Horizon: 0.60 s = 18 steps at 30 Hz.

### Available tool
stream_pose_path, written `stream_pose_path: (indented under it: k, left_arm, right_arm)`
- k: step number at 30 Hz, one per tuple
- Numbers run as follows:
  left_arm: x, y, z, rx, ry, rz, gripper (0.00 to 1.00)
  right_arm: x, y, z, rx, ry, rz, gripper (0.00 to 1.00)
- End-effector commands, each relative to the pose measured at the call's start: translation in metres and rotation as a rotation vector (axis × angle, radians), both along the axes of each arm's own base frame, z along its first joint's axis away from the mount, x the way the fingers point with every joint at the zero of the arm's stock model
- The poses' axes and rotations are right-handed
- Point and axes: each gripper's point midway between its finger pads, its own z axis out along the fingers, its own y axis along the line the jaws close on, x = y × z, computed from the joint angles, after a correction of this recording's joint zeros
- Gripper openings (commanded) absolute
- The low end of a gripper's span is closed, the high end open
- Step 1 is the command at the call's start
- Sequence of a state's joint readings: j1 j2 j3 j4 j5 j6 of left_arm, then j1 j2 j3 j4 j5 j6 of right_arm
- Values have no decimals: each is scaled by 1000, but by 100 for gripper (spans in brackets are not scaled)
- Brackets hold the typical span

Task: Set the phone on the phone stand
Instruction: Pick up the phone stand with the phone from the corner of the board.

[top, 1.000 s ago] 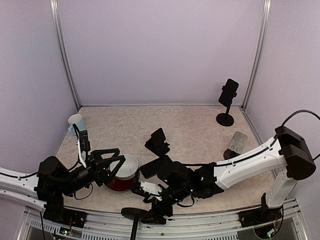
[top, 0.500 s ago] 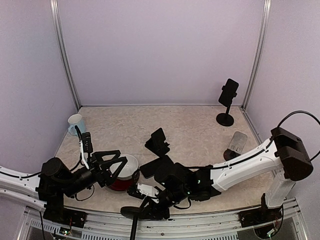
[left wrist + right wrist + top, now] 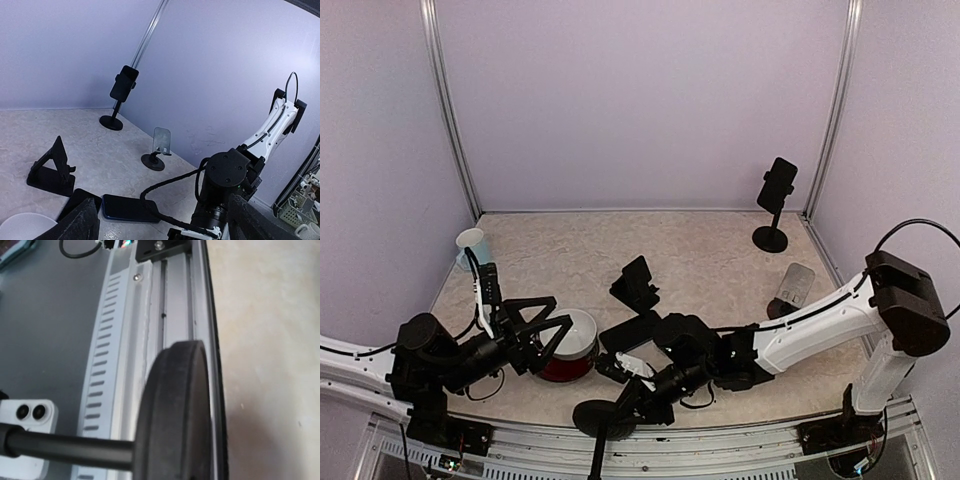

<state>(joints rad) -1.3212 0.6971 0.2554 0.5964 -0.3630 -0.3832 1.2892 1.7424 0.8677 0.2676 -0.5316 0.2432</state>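
At the near edge of the table, your right gripper (image 3: 628, 399) is holding a black phone stand (image 3: 591, 418) with a round disc base and a thin pole. Its fingers are pinching the stand. That stand is held tilted in the air, with its disc on edge above the pale ribbed aluminium rail (image 3: 125, 340) and its pole running out past the table edge. The white right arm is stretching low across the beige marbled tabletop (image 3: 720, 260) from the right side.

Just behind that wrist, the flat black phone with a blue rim (image 3: 632, 330) is lying on the tabletop, near the tilted stand but apart from it.

Your left gripper (image 3: 563, 311) is hovering with its fingers spread wide and gripping nothing, just beside a white bowl with a red outside (image 3: 572, 340).

Farther back, a black folding wedge stand (image 3: 636, 283) is sitting mid-table. A small stand with a translucent grey plate on a round foot (image 3: 792, 290) is standing near the right wall. A tall black pole stand with a clamp head (image 3: 775, 205) is standing upright in the back right corner. A pale cup (image 3: 470, 243) is sitting at the left edge.
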Motion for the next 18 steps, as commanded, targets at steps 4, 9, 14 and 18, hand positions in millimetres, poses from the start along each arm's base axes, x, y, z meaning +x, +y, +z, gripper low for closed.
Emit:
stream_pose_path:
  k: [4, 9, 14, 18]
  left_arm:
    - [-12, 2, 37, -1, -111, -43, 96]
    - [-13, 2, 40, 8, -120, -46, 99]
    - [-11, 2, 43, 12, -123, -26, 99]
    - [-11, 2, 50, 15, -138, -11, 99]
  right_arm:
    - [4, -11, 64, 162, 188, 20, 0]
    - [27, -25, 93, 233, 258, -64, 0]
    - [55, -47, 123, 314, 286, -177, 0]
    - [78, -70, 147, 379, 278, -285, 0]
